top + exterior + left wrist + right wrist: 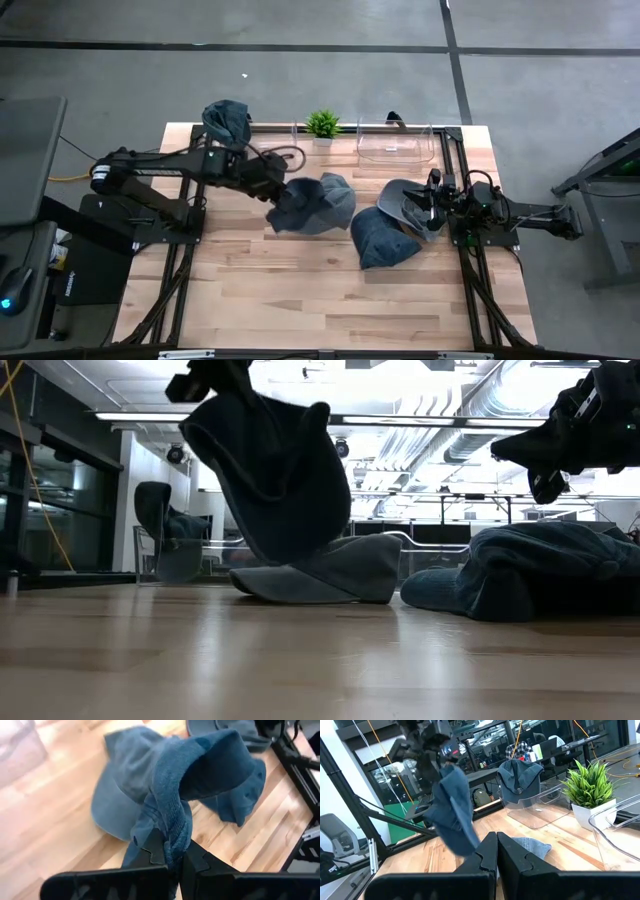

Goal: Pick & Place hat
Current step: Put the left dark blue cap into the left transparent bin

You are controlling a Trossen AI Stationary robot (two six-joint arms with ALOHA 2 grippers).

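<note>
Left gripper [172, 862] pinches blue hat [300, 203], lifted above table [300, 290]; right gripper [496, 851] pressed together, empty, over hats at right.

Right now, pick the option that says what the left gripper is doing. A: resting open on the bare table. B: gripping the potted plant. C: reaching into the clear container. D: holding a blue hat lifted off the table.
D: the left gripper is shut on a blue hat, which hangs clear of the table in the low view.
</note>
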